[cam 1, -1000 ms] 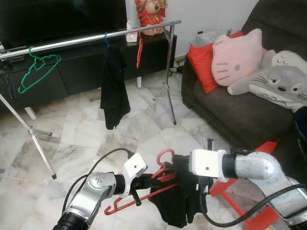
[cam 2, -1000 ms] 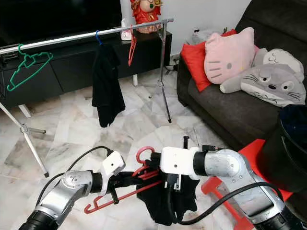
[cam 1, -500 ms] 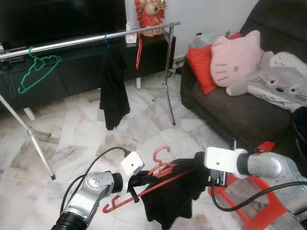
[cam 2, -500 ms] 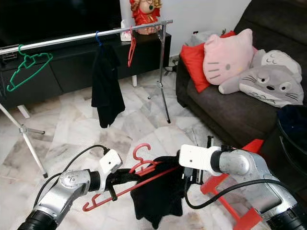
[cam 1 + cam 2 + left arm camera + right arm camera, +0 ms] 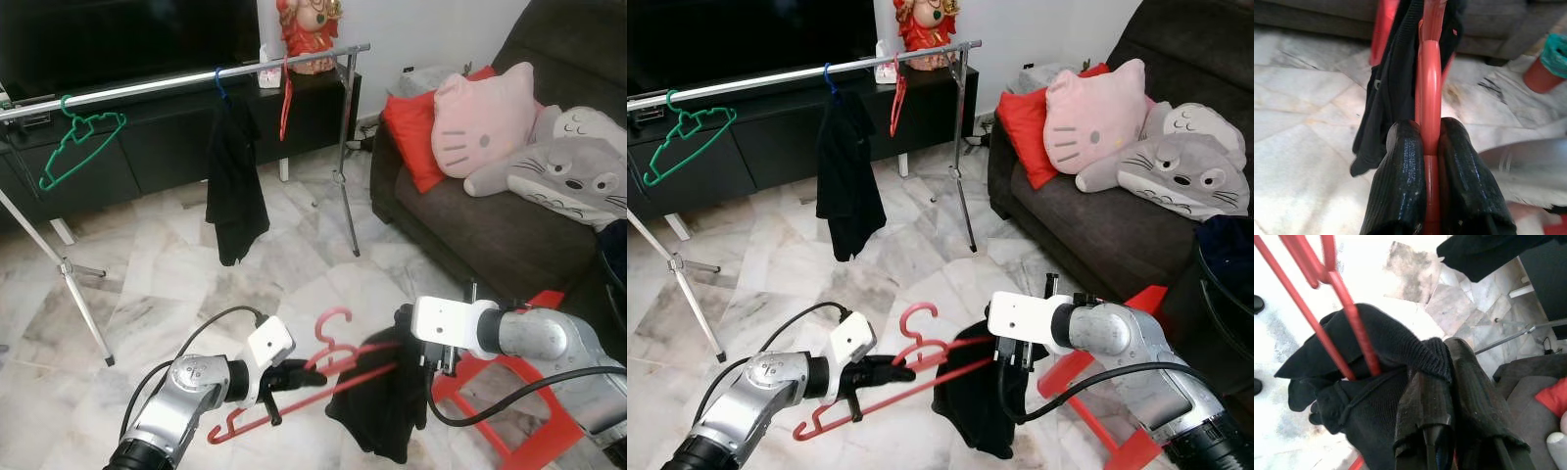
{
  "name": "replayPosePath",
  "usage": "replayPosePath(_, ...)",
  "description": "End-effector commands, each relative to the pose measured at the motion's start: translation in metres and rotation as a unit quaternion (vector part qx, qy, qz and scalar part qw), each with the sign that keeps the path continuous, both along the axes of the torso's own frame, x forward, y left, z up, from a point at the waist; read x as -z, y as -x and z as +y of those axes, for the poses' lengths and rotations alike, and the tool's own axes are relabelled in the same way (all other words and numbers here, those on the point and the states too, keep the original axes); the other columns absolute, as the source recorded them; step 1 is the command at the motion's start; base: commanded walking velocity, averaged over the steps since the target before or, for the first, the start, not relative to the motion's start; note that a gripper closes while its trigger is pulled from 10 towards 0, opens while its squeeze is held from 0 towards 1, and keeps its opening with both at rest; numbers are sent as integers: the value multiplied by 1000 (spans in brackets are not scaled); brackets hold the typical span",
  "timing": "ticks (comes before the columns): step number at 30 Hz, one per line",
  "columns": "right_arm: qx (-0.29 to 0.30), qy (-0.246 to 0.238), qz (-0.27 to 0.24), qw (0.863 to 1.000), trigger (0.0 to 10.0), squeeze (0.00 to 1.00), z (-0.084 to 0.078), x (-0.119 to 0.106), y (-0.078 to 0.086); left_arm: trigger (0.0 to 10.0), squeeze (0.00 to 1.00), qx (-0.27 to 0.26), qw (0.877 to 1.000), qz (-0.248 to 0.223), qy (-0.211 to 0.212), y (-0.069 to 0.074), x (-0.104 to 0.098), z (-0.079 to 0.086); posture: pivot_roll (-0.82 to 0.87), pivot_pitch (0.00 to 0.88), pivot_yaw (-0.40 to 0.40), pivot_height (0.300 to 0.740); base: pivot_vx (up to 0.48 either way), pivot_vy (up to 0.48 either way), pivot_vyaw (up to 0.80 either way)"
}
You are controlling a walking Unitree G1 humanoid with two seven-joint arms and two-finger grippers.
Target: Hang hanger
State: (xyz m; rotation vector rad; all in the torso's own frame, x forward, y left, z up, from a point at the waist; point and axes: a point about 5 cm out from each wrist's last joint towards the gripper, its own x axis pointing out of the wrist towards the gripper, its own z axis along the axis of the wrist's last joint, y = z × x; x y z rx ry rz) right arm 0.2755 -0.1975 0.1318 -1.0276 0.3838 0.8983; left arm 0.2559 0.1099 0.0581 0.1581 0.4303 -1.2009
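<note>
Marble floor [image 5: 176, 264] before clothes rail [image 5: 186, 80]: red hanger [image 5: 323, 377] well below rail, clamped in left gripper [image 5: 290, 374]; right gripper [image 5: 1011, 358], pinching black garment [image 5: 387, 401], now drawn rightward, seating garment on 1 hanger arm before hanging.

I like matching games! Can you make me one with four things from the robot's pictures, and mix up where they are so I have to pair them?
Things:
1. red hanger
2. green hanger
3. pink cat cushion
4. black garment

Places, mixed up:
A. on the dark sofa
B. hooked on the silver rail, nothing on it
C. clamped in the left gripper
D. pinched by the right gripper, draped on the red hanger

Right pairs: 1-C, 2-B, 3-A, 4-D
</note>
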Motion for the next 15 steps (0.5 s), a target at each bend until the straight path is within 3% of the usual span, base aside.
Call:
replayPosePath(1, -8, 0, -19, 1000, 10000, 0, 1, -8, -4, 10000, 0, 25, 1000, 0, 6, 2, -6, -2, -145, 0, -32, 740, 0, 0, 0)
replayPosePath(15, -12, 9, -19, 1000, 10000, 0, -1, -5, -5, 10000, 0, 66, 998, 17, -20, 7, -7, 7, -146, 0, -32, 740, 0, 0, 0)
